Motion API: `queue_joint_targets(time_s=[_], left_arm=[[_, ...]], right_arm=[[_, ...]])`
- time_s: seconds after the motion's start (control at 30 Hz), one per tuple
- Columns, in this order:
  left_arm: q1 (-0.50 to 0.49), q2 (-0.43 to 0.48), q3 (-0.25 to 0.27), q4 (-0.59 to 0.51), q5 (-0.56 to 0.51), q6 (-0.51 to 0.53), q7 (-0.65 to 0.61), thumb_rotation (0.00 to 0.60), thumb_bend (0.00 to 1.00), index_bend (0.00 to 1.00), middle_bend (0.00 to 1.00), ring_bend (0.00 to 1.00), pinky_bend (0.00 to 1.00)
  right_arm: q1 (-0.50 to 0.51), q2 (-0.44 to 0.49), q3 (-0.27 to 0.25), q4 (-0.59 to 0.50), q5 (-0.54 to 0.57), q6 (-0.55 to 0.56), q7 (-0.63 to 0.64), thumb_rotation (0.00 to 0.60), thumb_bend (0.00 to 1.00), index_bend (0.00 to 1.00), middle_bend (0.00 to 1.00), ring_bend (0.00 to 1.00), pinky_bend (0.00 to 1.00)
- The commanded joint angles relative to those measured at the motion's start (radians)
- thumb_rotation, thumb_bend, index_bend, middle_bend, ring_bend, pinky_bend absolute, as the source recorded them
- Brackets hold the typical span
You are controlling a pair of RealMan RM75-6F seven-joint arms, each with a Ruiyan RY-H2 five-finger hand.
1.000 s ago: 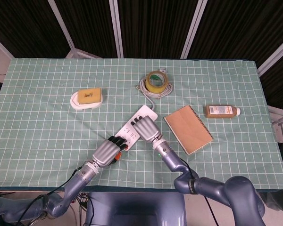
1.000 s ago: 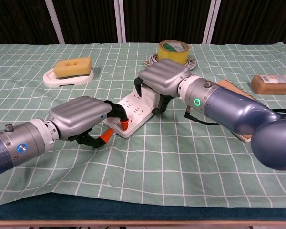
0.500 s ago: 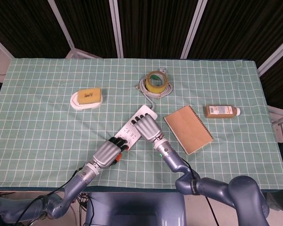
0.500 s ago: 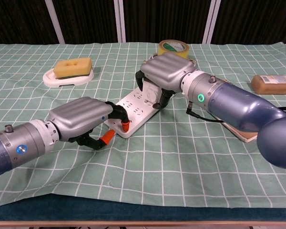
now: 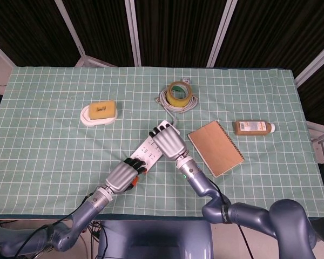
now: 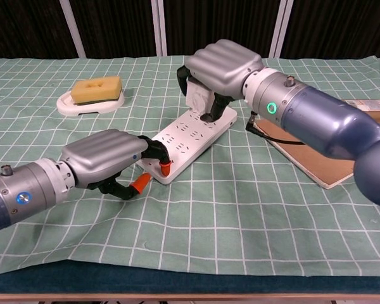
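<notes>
A white power strip [image 6: 189,137] [image 5: 146,152] lies slantwise on the green checked cloth. My left hand [image 6: 106,158] [image 5: 124,174] grips its near end, with orange-tipped fingers [image 6: 165,166] on top of it and the thumb beside it. My right hand [image 6: 222,64] [image 5: 169,143] hangs above the strip's far end. It holds a white plug block [image 6: 199,98] [image 5: 163,128], which is clear of the sockets.
A brown notebook [image 5: 215,147] [image 6: 309,157] lies right of the strip, a brown bottle [image 5: 253,127] beyond it. A tape roll [image 5: 177,91] on a coiled white cable sits at the back. A yellow sponge [image 5: 101,110] [image 6: 96,89] lies in a white dish at the left.
My right hand has risen off the strip's far end, bringing the white plug block up and back with it. The left hand and strip have stayed put.
</notes>
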Motion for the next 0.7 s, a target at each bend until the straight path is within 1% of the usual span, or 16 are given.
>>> queue_joint_targets(time_s=[0.03, 0.13, 0.17, 0.27, 0.5, 0.57, 0.67, 0.7], left_arm=[[0.001, 0.008, -0.022, -0.014, 0.002, 0.023, -0.011, 0.6, 0.59, 0.36, 0.29, 0.19, 0.29], [-0.001, 0.021, -0.053, -0.031, 0.004, 0.051, -0.026, 0.6, 0.58, 0.34, 0.29, 0.19, 0.28], [-0.001, 0.028, -0.07, -0.039, 0.007, 0.067, -0.035, 0.6, 0.57, 0.34, 0.29, 0.19, 0.28], [-0.002, 0.042, -0.106, -0.056, 0.014, 0.103, -0.06, 0.6, 0.52, 0.32, 0.28, 0.19, 0.28], [0.013, 0.084, -0.167, -0.089, 0.026, 0.19, -0.103, 0.6, 0.34, 0.3, 0.27, 0.18, 0.25], [0.025, 0.109, -0.173, -0.101, 0.029, 0.214, -0.108, 0.6, 0.32, 0.29, 0.26, 0.18, 0.24], [0.051, 0.153, -0.166, -0.124, 0.036, 0.244, -0.111, 0.6, 0.31, 0.29, 0.26, 0.18, 0.23], [0.062, 0.17, -0.16, -0.131, 0.039, 0.256, -0.113, 0.6, 0.3, 0.29, 0.26, 0.17, 0.23]], right_arm=[[-0.011, 0.037, 0.015, -0.057, -0.003, 0.038, -0.038, 0.6, 0.8, 0.66, 0.53, 0.49, 0.55], [-0.021, 0.066, 0.023, -0.104, -0.004, 0.069, -0.065, 0.6, 0.8, 0.66, 0.53, 0.49, 0.55], [-0.027, 0.081, 0.027, -0.127, -0.003, 0.081, -0.077, 0.6, 0.8, 0.66, 0.53, 0.49, 0.55], [-0.041, 0.111, 0.033, -0.171, 0.005, 0.102, -0.096, 0.6, 0.8, 0.66, 0.53, 0.49, 0.55], [-0.073, 0.177, 0.024, -0.249, 0.019, 0.13, -0.14, 0.6, 0.8, 0.65, 0.53, 0.49, 0.56], [-0.088, 0.196, 0.017, -0.268, 0.033, 0.134, -0.147, 0.6, 0.8, 0.64, 0.53, 0.48, 0.59], [-0.113, 0.224, 0.002, -0.289, 0.052, 0.139, -0.155, 0.6, 0.8, 0.58, 0.51, 0.44, 0.63], [-0.122, 0.231, -0.004, -0.295, 0.06, 0.141, -0.154, 0.6, 0.8, 0.56, 0.5, 0.42, 0.61]])
